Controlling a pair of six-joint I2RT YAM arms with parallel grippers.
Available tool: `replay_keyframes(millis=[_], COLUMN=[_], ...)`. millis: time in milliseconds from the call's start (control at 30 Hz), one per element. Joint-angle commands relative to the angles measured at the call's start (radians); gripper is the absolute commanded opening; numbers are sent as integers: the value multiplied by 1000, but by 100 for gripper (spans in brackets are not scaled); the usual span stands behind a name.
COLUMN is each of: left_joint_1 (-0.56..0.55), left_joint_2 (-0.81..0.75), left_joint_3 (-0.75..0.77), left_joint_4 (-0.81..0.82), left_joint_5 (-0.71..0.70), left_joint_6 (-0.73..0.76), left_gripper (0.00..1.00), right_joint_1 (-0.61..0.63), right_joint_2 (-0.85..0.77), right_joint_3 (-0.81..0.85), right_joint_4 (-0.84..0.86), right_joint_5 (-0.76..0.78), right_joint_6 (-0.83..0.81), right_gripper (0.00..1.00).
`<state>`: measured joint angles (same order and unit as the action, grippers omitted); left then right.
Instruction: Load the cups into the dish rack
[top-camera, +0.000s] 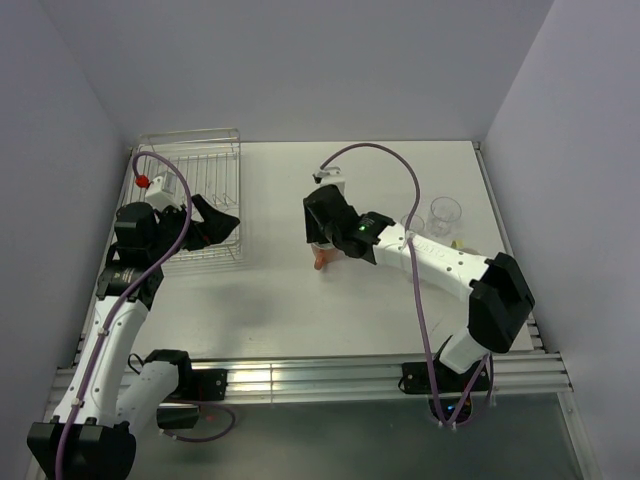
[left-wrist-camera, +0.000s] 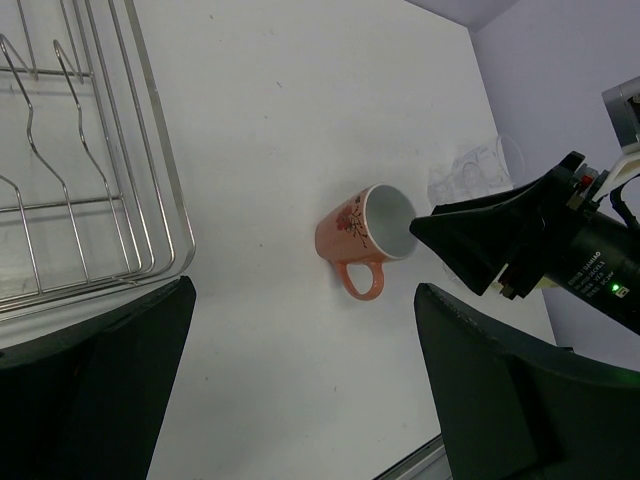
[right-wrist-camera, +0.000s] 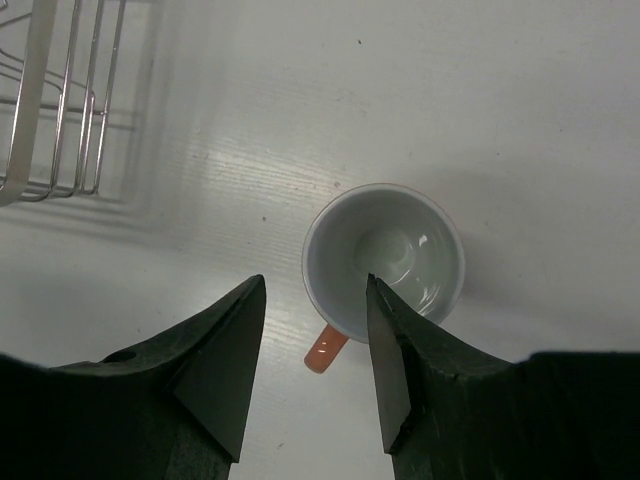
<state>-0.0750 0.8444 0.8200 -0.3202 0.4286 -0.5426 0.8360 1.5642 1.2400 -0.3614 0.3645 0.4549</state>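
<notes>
On the white surface (top-camera: 280, 300), spread right fingers (right-wrist-camera: 225, 350) bracket the mug (right-wrist-camera: 385, 260) rim, ready to pinch; left fingers (left-wrist-camera: 500, 400) wait, also spread

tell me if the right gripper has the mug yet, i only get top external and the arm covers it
observer: Not yet. In the right wrist view the right gripper is open, and the mug stands upright below it.
operator: where's the handle pointing
observer: The handle shows in the gap between the two fingers, on the side of the mug away from the wrist camera.
operator: anything in the mug
observer: It looks empty. Only glare shows on the white inside.
</notes>
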Motion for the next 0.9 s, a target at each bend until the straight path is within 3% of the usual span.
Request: replay_keyframes(millis=[0,867], left_joint_1=[1,3], left_joint_2=[2,4], left_joint_3=[27,30], left_joint_4=[21,7], left_joint_5=[-5,-28], left_joint_6=[7,9], left_gripper=[99,99], right_joint_1=[9,31], right_joint_2=[17,123], right_joint_3=[46,76], right_joint_4=[-5,-57], right_joint_5=[33,44], right_joint_6=[7,13], right_gripper=[52,49])
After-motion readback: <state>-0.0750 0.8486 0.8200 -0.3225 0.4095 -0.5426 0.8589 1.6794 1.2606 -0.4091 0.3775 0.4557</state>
